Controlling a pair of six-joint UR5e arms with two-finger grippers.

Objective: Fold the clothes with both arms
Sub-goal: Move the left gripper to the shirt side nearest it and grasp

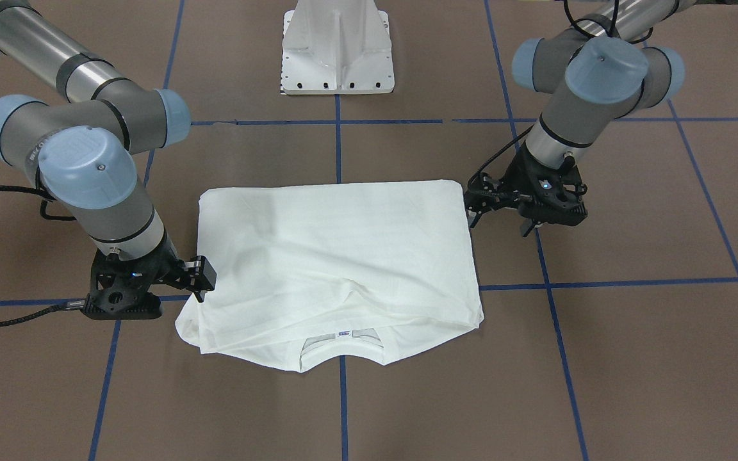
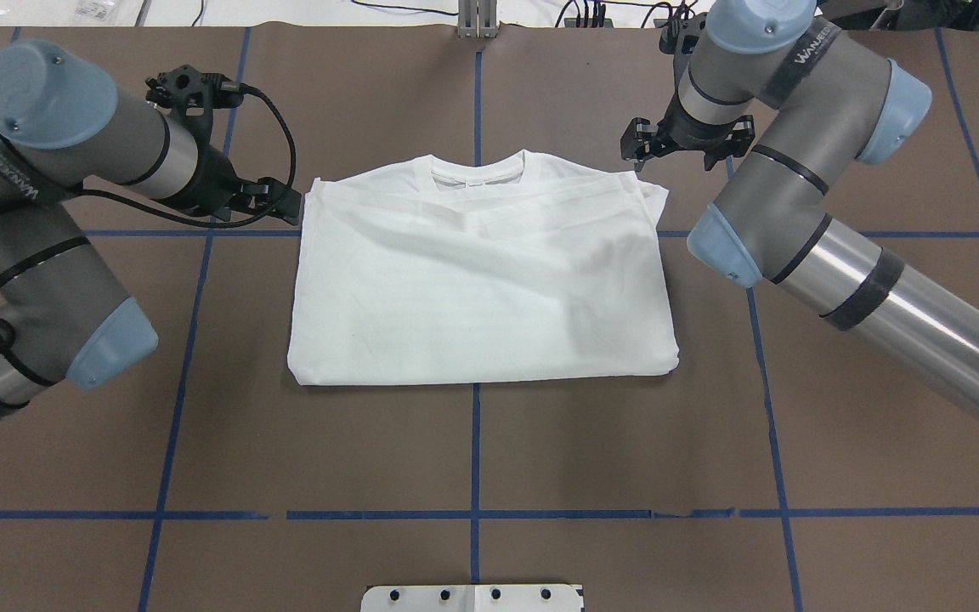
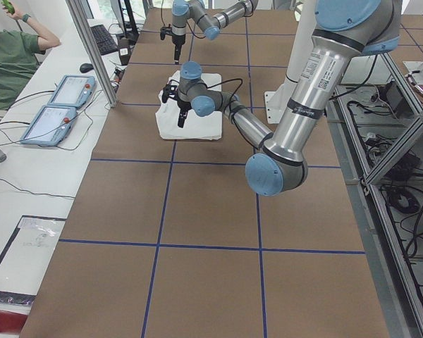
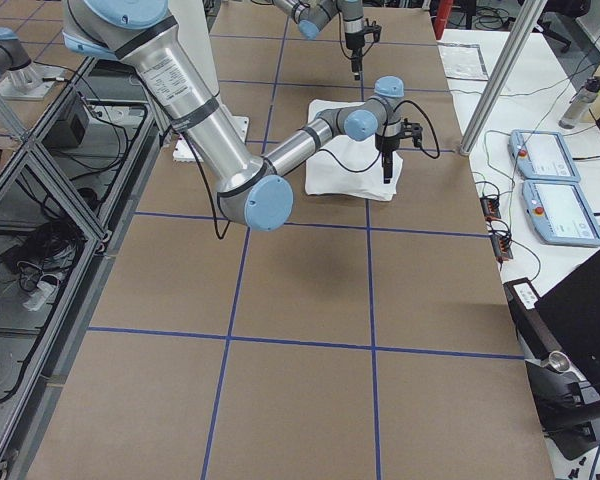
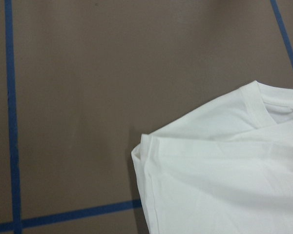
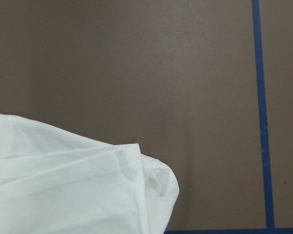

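The white T-shirt [image 1: 343,256] lies folded into a rough rectangle on the brown table, with its collar and neck label [image 1: 342,338] at the edge far from the robot. Its printed text is hidden. It also shows in the overhead view [image 2: 481,280]. My left gripper [image 1: 471,219] hovers just off the shirt's collar-end corner on my left [image 2: 285,202], open and empty. My right gripper [image 1: 201,285] hovers beside the opposite collar-end corner [image 2: 638,146], open and empty. The wrist views show only the shirt's corners [image 5: 219,180] [image 6: 63,190], with no fingers in them.
The white pedestal base [image 1: 337,51] stands at the robot's side of the table. Blue tape lines [image 2: 474,459] grid the brown surface. Past the table's far edge are two teach pendants [image 3: 56,105] and a seated operator [image 3: 10,60].
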